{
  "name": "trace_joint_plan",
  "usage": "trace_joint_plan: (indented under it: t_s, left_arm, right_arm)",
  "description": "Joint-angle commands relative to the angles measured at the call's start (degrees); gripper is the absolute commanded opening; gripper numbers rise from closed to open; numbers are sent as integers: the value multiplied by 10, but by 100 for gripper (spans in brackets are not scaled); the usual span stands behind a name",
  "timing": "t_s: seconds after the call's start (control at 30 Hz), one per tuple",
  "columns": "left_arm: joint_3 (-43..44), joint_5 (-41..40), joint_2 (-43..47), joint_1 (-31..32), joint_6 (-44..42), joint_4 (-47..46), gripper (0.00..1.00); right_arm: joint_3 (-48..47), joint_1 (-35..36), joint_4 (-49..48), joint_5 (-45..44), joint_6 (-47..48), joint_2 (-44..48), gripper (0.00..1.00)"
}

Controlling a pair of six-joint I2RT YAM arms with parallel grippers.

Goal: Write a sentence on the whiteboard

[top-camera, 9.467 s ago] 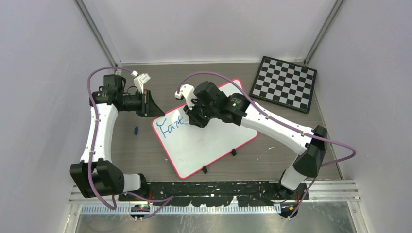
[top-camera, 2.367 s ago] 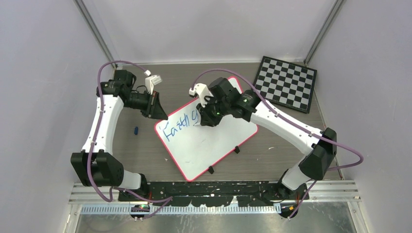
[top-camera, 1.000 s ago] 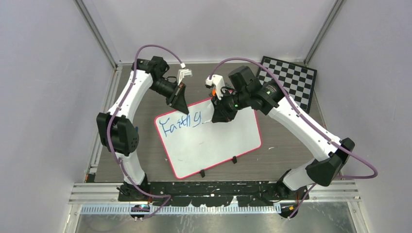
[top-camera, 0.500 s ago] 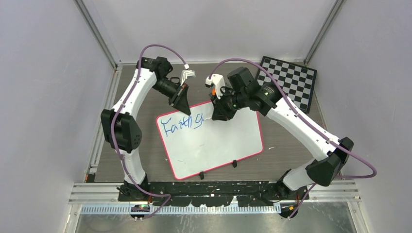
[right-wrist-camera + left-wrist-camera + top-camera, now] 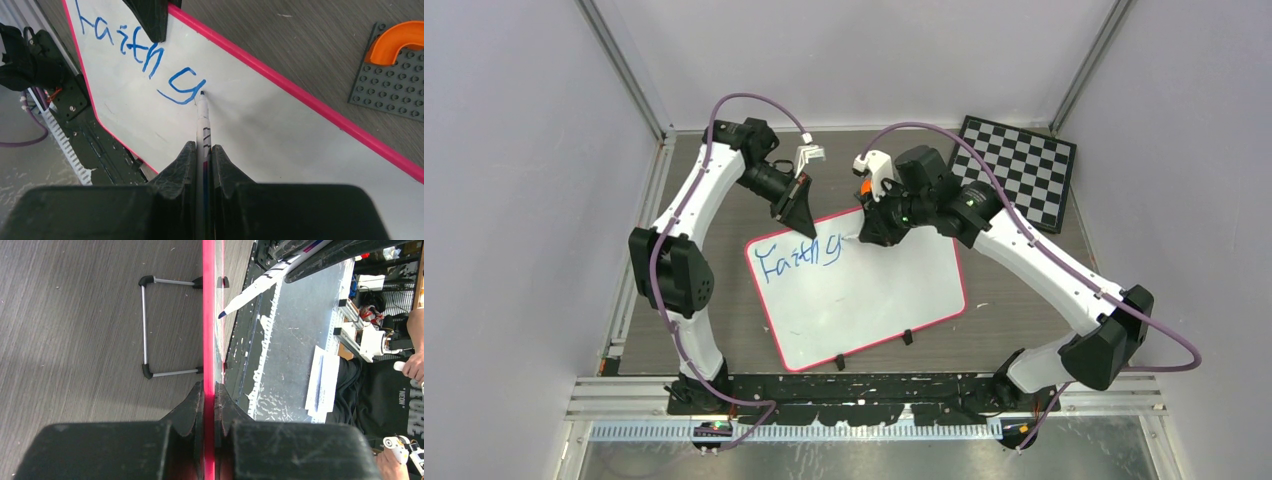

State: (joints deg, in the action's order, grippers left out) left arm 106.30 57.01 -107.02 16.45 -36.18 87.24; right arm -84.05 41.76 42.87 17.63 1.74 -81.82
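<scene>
since the earliest view the whiteboard point(image 5: 884, 292) has swung squarer mid-table and the sentence point(image 5: 145, 55) has grown to "faith g", as the left gripper point(image 5: 209, 390) pinches its far rim to steady it while the right gripper point(image 5: 202, 150), closed on the marker point(image 5: 202, 117), holds the tip just beside the g.

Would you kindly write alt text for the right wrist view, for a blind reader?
The right gripper clamps a marker whose tip meets the whiteboard just after blue writing reading "Faith g". A grey wood-grain table and a dark studded plate with an orange curved piece show beyond its pink rim.
</scene>
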Motion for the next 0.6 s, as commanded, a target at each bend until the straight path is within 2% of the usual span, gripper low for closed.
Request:
trace_joint_plan:
  t_s: [0.0, 0.57]
  left_arm:
    - [-22, -43, 0, 17, -14, 10, 0]
    - [-23, -45, -2, 18, -11, 8, 0]
  right_arm:
    - [4, -1, -61, -20, -17, 27, 0]
    - [20, -1, -53, -55, -5, 32, 0]
